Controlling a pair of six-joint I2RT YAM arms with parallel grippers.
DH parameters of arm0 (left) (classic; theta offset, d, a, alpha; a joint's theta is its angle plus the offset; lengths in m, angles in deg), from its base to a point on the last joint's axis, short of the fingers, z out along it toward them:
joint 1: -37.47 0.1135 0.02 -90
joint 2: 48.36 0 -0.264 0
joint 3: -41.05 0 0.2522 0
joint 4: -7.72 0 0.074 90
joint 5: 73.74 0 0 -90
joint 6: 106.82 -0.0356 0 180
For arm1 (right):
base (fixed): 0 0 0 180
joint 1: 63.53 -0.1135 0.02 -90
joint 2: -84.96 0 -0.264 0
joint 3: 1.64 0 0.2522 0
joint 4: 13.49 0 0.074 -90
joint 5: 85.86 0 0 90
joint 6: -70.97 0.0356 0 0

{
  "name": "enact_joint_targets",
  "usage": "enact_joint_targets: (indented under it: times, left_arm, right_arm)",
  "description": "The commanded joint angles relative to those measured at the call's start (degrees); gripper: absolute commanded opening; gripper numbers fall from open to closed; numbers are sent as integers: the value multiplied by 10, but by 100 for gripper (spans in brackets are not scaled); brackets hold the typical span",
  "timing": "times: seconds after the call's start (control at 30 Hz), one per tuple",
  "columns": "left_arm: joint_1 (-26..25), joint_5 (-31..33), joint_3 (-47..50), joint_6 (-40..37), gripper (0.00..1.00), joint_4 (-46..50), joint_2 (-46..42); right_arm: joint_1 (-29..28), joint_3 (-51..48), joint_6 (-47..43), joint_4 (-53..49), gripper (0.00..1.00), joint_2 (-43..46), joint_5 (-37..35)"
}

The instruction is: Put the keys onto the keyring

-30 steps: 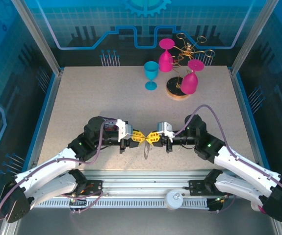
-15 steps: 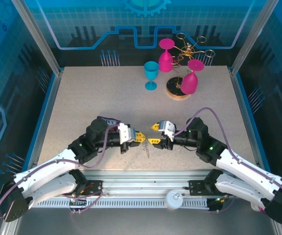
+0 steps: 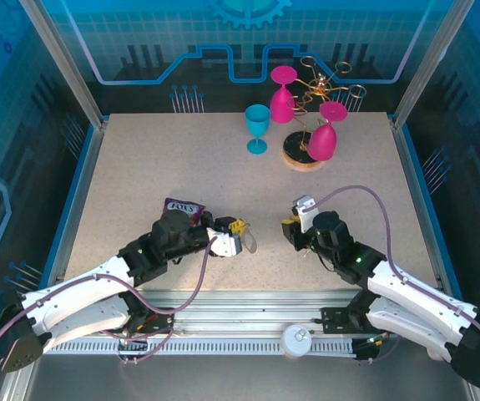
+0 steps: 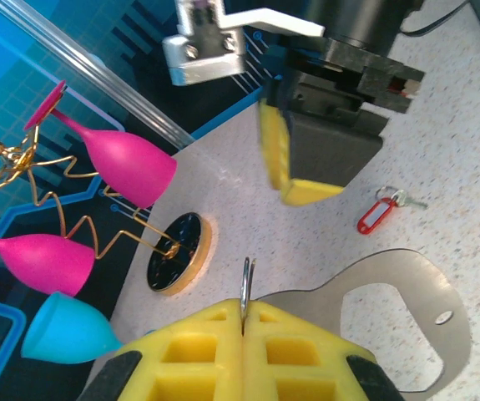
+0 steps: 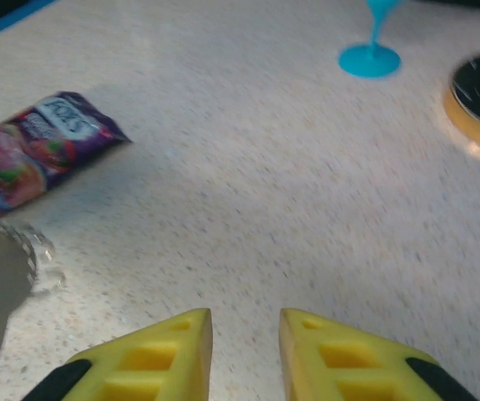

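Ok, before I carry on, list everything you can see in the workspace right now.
keyring: one, dark grey loop with silver wire rings, held by one ring in the left gripper
keys: one silver key on a red tag, lying on the table past the loop, near the right gripper
snack packet: one, purple, on the table by the left arm
goblet: one, teal, upright, far centre
wine glasses: two, pink, hung on the rack
rack: one, gold wire on a round wooden base, far side, right of the goblet
table: one, speckled beige
left gripper: yellow pads, shut on a keyring ring
right gripper: yellow pads, open, empty
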Motion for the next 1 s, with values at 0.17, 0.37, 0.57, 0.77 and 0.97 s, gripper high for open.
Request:
enact_joint_targets:
  times: [0.17,0.37,0.57,0.77,0.97]
  left_arm:
    - [-5,20,12,-5,0,-34,-9]
    - [-5,76,-17,151,0,1,4]
    - [-5,213,-105,390,0,126,47]
    - [-5,216,-89,414,0,108,42]
    - [-3,238,-63,447,0,54,24]
  right_arm:
    - [13,16,134,-94,29,-6,-89]
    - [17,43,152,-145,31,-46,-91]
    - [20,52,156,-164,30,-58,-99]
    - [31,70,197,-225,26,-81,-125]
    - [55,115,253,-302,21,-151,-140]
